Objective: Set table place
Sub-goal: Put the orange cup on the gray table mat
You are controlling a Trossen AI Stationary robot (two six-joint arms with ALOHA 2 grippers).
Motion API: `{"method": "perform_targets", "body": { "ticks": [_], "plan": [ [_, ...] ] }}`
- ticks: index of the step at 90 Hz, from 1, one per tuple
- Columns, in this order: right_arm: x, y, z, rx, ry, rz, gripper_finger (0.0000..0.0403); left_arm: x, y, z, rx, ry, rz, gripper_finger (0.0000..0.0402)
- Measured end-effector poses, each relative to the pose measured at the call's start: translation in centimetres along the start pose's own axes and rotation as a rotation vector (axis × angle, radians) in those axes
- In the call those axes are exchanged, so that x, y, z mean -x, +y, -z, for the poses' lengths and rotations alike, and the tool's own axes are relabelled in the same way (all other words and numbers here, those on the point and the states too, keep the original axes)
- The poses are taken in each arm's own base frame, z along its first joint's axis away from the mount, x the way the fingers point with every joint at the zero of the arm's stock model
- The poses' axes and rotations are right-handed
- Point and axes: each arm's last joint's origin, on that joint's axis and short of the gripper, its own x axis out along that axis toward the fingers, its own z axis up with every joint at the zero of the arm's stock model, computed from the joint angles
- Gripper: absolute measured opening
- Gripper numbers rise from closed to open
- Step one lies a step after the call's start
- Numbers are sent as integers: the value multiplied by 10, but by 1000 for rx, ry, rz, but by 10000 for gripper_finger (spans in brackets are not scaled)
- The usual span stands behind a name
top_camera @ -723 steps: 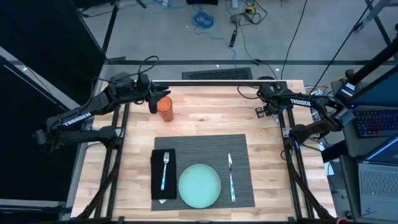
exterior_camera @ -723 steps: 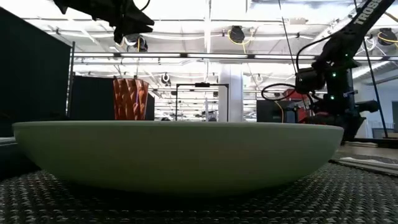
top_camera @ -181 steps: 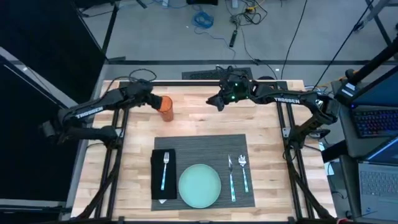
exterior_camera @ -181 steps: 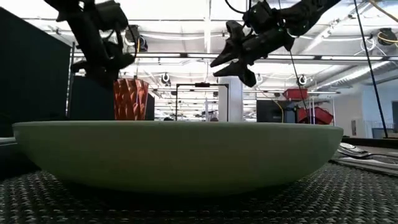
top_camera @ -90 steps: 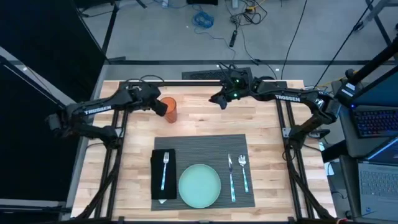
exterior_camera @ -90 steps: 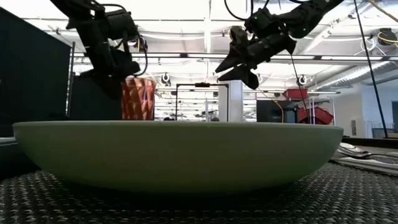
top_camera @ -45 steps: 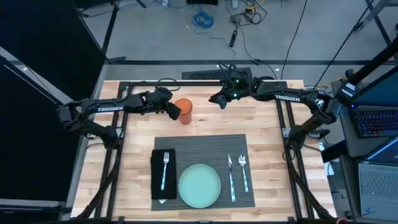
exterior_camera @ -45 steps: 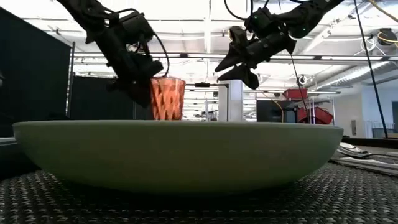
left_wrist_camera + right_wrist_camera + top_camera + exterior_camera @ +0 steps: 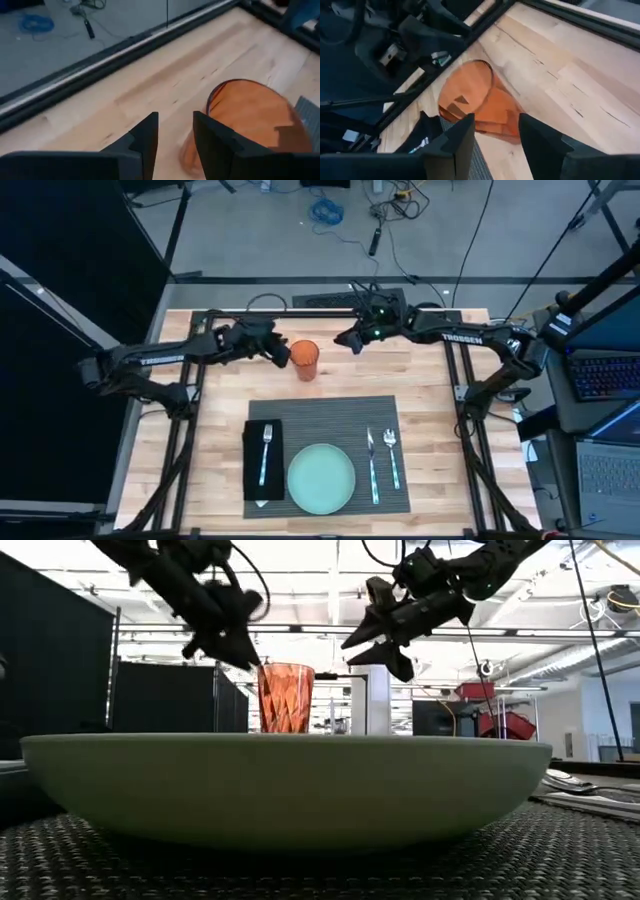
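An orange faceted cup (image 9: 305,360) stands upright on its base on the table (image 9: 430,380), beyond the far edge of the place, a dark grey placemat (image 9: 330,415). My left gripper (image 9: 283,352) hangs at the cup's left, at rim height (image 9: 250,655), open, with nothing between its fingers (image 9: 175,135); the cup (image 9: 250,120) lies beside one finger. My right gripper (image 9: 345,340) hovers open, high over the far middle of the table (image 9: 375,625), to the cup's right. On the placemat sit a teal plate (image 9: 321,478), a knife (image 9: 371,465) and a spoon (image 9: 390,455). My left gripper has one fingertip (image 9: 256,660) right at the cup's rim (image 9: 266,667) on its left side. Whether it touches the rim, I cannot tell. The cup stands on the table on its own.
A black napkin (image 9: 263,480) with a fork (image 9: 266,452) lies on the placemat's left part. Bare wood shows left and right of the placemat and along the far edge. Black frame rails run along the table's far and side edges.
My left gripper has carried the cup toward the table's right edge along the far part of the table. The cup now stands farther right, upright. The gripper has come off the cup's side and risen to its rim. My right gripper has kept still.
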Motion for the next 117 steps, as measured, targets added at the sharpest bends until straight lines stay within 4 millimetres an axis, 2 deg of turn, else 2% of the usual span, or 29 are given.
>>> {"method": "perform_targets", "body": {
  "ticks": [19,29,39,53,65,84,99,117],
  "plan": [
    [-4,5,-4,0,-101,53,196,36,10,-4,-12,-56,-64,105],
    [-5,2,-5,-24,-125,90,211,47,13,-2,-20,-56,-80,105],
    [-17,1,-3,-56,-102,92,217,53,16,0,-25,-45,-96,105],
    [-42,15,-12,-13,-74,61,214,53,18,4,-31,0,-115,105],
    [-57,23,-21,27,-4,141,213,43,20,17,-43,59,-144,105],
    [-76,29,-19,65,124,205,213,35,23,34,-17,92,-151,105],
    [-84,33,-16,67,157,214,213,34,22,36,-18,93,-145,105],
    [-83,32,-11,76,202,278,212,34,21,36,-38,86,-140,105]
  ]
}}
